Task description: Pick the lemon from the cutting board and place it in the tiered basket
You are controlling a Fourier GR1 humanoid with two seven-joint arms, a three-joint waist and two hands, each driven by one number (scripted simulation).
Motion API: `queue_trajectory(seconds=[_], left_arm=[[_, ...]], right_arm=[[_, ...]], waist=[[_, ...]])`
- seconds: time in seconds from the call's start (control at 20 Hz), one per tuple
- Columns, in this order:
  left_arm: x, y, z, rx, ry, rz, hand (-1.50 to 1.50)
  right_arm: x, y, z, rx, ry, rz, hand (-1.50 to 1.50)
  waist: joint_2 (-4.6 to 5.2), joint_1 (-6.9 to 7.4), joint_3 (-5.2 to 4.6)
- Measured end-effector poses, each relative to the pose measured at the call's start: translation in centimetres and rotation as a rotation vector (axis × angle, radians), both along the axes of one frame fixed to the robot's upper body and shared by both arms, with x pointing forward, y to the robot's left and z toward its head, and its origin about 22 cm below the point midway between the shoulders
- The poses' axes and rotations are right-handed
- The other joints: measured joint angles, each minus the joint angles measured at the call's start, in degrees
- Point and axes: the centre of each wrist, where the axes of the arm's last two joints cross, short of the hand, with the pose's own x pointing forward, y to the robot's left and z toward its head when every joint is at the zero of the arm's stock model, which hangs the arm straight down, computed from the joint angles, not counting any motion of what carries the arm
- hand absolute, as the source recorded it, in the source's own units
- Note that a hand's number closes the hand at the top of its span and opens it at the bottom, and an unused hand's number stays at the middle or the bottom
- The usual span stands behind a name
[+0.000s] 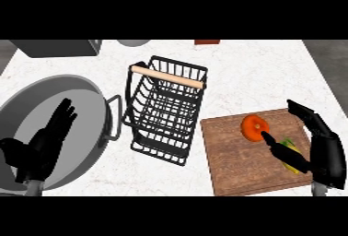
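Observation:
A wooden cutting board (238, 175) lies at the right of the counter. On it sit an orange round fruit (253, 125) and a yellow-green lemon (291, 148), which is mostly hidden under my right hand (325, 150). That hand hovers over the board's right edge with its fingers curved, and its thumb reaches left across the lemon towards the orange fruit. The black wire tiered basket (165, 113) with a wooden handle stands left of the board, with nothing in it. My left hand (42, 145) rests open at the far left, fingers up.
A large grey pan (85, 97) with a side handle fills the left of the counter, beneath the left hand. A grey appliance (58, 47), a white round object (134, 42) and a reddish-brown item (206, 42) line the back edge.

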Motion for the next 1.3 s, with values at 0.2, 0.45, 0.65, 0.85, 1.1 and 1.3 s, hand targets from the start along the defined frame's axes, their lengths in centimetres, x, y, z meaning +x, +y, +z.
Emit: queue_trajectory(seconds=[0.2, 0.45, 0.65, 0.85, 1.1, 1.3], left_arm=[[0.9, 0.2, 0.6, -0.023, 0.016, -0.025, 0.00], [0.9, 0.3, 0.8, -0.030, 0.024, -0.029, 0.00], [1.2, 0.2, 1.0, -0.037, 0.026, -0.038, 0.00], [1.5, 0.1, 1.4, -0.036, 0.026, -0.056, 0.00], [1.7, -0.5, 0.9, -0.037, 0.027, -0.067, 0.00], [2.2, -0.3, 0.7, -0.041, 0.026, -0.065, 0.00]], right_arm=[[-2.4, -1.6, 0.6, -0.186, 0.002, -0.068, -1.50], [-4.5, -4.6, 3.0, -0.511, 0.124, -0.118, -1.50], [-5.9, -5.4, 4.4, -0.730, 0.347, -0.058, -1.50], [-6.9, -3.8, 6.1, -0.857, 0.571, 0.014, -1.50], [-6.9, 0.7, 8.2, -0.895, 0.703, 0.015, -1.50], [-5.8, 3.1, 8.1, -0.894, 0.736, -0.036, -1.50]], waist=[[-0.18, 0.60, -0.01], [-0.32, 0.66, -0.27], [-0.18, 1.01, -0.46], [-0.07, 1.78, -0.41], [-0.05, 2.46, -0.16], [-0.06, 2.54, -0.02]])
